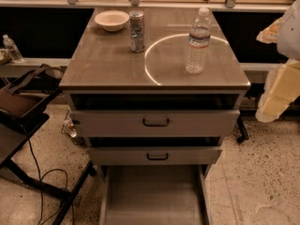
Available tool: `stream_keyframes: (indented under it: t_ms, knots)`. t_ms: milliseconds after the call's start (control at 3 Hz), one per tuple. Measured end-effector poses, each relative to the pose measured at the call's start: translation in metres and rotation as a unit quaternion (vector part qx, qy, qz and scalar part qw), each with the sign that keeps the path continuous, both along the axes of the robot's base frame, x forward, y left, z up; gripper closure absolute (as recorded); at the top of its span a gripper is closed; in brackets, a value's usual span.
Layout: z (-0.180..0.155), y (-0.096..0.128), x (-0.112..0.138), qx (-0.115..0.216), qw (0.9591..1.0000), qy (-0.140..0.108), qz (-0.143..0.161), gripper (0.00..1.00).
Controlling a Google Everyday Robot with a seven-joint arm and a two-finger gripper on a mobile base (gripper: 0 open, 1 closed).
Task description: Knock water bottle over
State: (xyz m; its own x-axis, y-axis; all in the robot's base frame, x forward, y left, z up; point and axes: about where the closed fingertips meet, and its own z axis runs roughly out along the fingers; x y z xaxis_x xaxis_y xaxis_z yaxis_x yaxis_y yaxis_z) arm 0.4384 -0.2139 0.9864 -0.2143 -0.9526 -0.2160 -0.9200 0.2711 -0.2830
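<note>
The water bottle is tall, clear and ribbed, with a white cap and a thin label band. It stands upright on the right side of the grey cabinet top, inside a bright ring of reflected light. My gripper shows as cream and white parts at the right edge of the view, beyond the cabinet's right side. It is well apart from the bottle and touches nothing.
A silver drink can stands upright left of the bottle, with a white bowl behind it. The cabinet's drawers are pulled out, the bottom one furthest. A black stand and cables are at left, with a small distant bottle on a ledge.
</note>
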Motion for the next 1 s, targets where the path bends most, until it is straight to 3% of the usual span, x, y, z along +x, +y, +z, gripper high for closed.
stream_keyframes:
  t_ms: [333,667,1000]
  knots:
    - [0.001,0.000,0.002,0.005,1.0000,-0.004,-0.004,0.00]
    - [0.007,-0.007,0.021,0.061,0.9962,-0.043,-0.045,0.00]
    - [-0.009,-0.028,0.027,0.146,0.9818,-0.073,-0.098,0.00]
